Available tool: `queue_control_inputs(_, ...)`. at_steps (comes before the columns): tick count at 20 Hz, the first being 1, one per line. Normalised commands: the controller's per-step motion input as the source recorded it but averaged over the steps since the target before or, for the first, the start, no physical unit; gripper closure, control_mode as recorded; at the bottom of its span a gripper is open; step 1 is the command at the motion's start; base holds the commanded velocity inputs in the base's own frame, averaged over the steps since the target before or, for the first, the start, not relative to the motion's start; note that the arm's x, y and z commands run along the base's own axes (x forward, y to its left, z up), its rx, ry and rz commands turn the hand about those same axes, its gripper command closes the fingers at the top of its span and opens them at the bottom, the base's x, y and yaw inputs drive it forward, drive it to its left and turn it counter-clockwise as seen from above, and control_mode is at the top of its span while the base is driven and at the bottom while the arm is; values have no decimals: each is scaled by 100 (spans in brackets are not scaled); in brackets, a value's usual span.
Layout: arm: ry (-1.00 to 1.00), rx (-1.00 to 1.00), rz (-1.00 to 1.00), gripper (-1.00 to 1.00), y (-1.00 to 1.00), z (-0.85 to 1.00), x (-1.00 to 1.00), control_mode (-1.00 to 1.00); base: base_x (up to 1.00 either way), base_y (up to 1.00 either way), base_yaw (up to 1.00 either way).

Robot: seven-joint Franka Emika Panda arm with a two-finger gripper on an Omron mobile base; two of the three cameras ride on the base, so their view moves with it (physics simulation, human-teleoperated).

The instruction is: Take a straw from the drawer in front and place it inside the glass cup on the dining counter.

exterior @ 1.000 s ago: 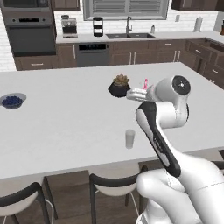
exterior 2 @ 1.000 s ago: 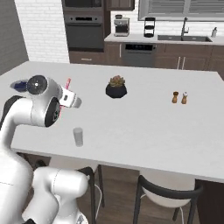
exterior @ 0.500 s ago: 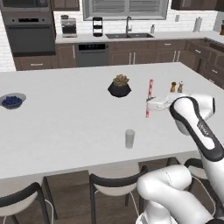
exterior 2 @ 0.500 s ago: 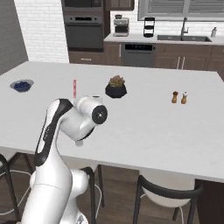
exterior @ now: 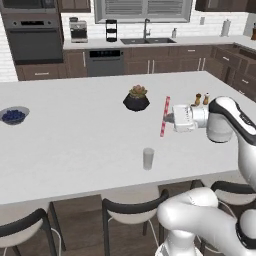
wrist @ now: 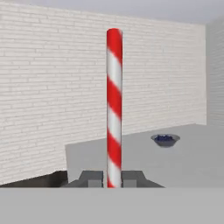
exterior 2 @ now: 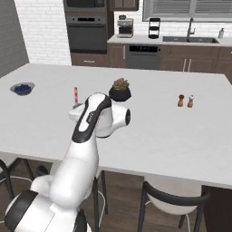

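My gripper [exterior: 167, 119] is shut on the red-and-white striped straw [exterior: 164, 116], holding it upright above the white dining counter [exterior: 75, 140]. The straw [wrist: 114, 109] rises straight up between my two dark fingertips in the hand view, and the straw [exterior 2: 75, 95] shows left of my arm in the right base view. The clear glass cup [exterior: 148, 158] stands on the counter near its front edge, below and slightly left of the straw, apart from it. The drawer is out of view.
A dark plant pot [exterior: 136, 99] stands mid-counter behind the straw. A blue-filled bowl [exterior: 13, 115] sits at the far left. Salt and pepper shakers [exterior: 201, 99] stand to the right. Dark stools [exterior: 131, 210] line the counter's front edge.
My arm has swung the straw from near the plant pot out to the right and then turned the hand to face left; the straw stays upright in the grip. The cup has not moved.
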Motion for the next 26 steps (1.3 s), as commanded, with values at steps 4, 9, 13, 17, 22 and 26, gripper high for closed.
queue_control_inputs(4, 0, -1, 25, 100, 21, 0, -23, -100, 0, 0, 0)
queue_control_inputs(9, 1, -1, 18, 100, 37, -27, -25, -100, 0, 0, 0)
queue_control_inputs(13, 1, 0, 13, 100, 13, -51, -4, -100, 0, 0, 0)
queue_control_inputs(17, 0, 0, 8, 100, 0, -44, 0, -100, 0, 0, 0)
queue_control_inputs(22, 0, 0, 5, 100, 0, -22, 0, -100, 0, 0, 0)
queue_control_inputs(26, 0, 0, 5, 100, 0, -12, 3, -100, 0, 0, 0)
